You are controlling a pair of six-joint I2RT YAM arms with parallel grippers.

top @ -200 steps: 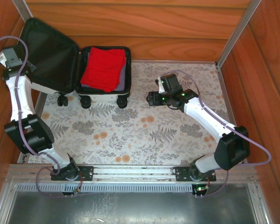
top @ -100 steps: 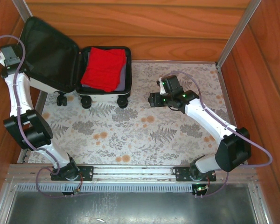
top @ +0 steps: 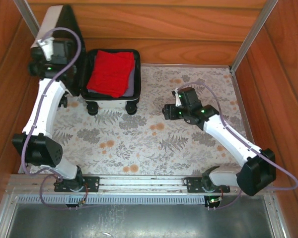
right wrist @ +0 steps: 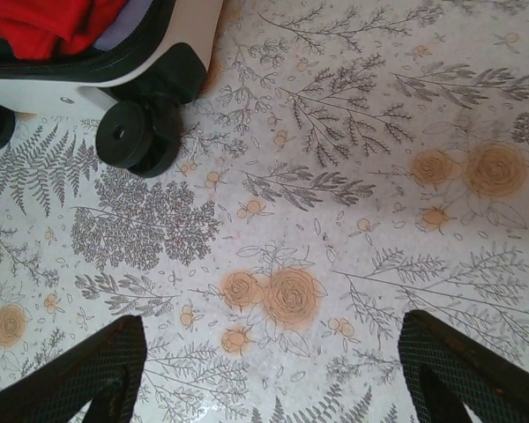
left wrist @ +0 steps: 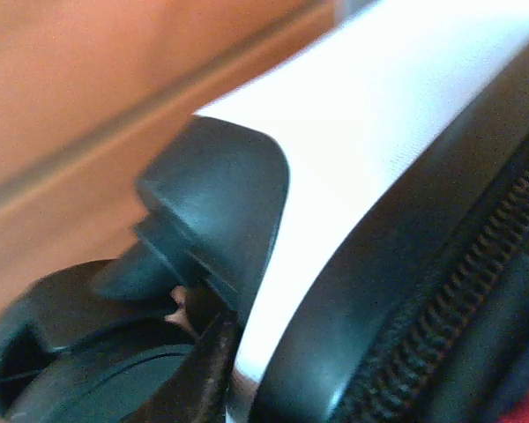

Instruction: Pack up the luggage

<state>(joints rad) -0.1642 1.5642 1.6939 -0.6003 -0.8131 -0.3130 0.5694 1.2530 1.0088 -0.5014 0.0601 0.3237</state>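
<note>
luggage point(top: 111, 103): upper left of the top view, base flat and holding a red garment point(top: 111, 72), lid point(top: 50, 22) standing near upright on its frame-left side, hinge line running up the frame. left gripper point(top: 57, 50): against that lid, your nearer arm; you cannot tell its jaw gap. right gripper point(right wrist: 273, 328): spread wide, empty, off to the luggage's right.
</note>
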